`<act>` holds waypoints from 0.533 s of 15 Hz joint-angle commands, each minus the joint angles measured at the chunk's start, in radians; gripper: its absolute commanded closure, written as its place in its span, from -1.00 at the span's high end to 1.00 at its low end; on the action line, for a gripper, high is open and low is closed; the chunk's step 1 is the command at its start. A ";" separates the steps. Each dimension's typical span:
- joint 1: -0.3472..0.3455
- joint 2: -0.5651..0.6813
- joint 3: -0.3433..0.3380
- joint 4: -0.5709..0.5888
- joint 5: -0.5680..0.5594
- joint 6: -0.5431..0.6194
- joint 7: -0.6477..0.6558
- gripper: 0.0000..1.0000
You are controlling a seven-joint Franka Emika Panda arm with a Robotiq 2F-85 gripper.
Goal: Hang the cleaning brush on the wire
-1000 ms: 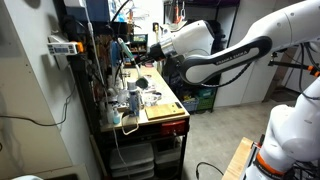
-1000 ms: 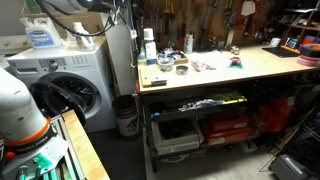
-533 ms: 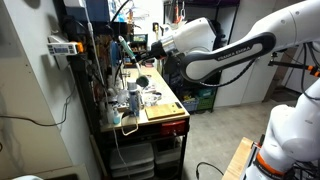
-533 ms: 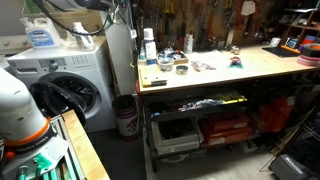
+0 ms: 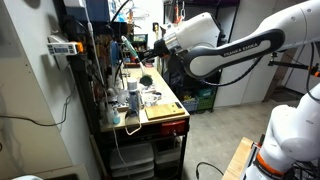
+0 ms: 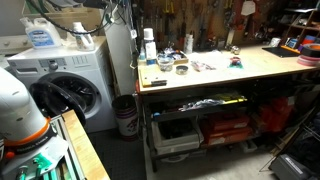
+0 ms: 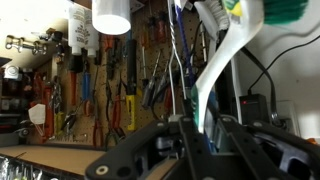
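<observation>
The arm [image 5: 235, 50] reaches level over the table [image 5: 165, 112] toward the tool wall, likely to bring the gripper [image 7: 200, 122] to the wire [image 7: 178, 60] at its 12 o'clock. Its jaws clamp a long white handle. The cleaning brush [image 5: 144, 80], seemingly, shows white and green at the gripper's 12 o'clock.

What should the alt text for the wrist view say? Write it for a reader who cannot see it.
The robot's tool, at the bottom edge, grips a long white handle with a green end, pointing up. Behind it is a pegboard wall hung with screwdrivers and pliers, and thin wires hang close beside the handle.
</observation>
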 commanded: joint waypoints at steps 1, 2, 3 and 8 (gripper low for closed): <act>-0.008 -0.043 0.014 -0.032 0.043 -0.039 -0.025 -0.92; -0.009 -0.045 0.015 -0.033 0.045 -0.045 -0.024 -0.92; -0.010 -0.047 0.016 -0.035 0.048 -0.049 -0.022 -0.92; -0.013 -0.063 0.010 -0.048 0.063 -0.060 -0.022 -0.92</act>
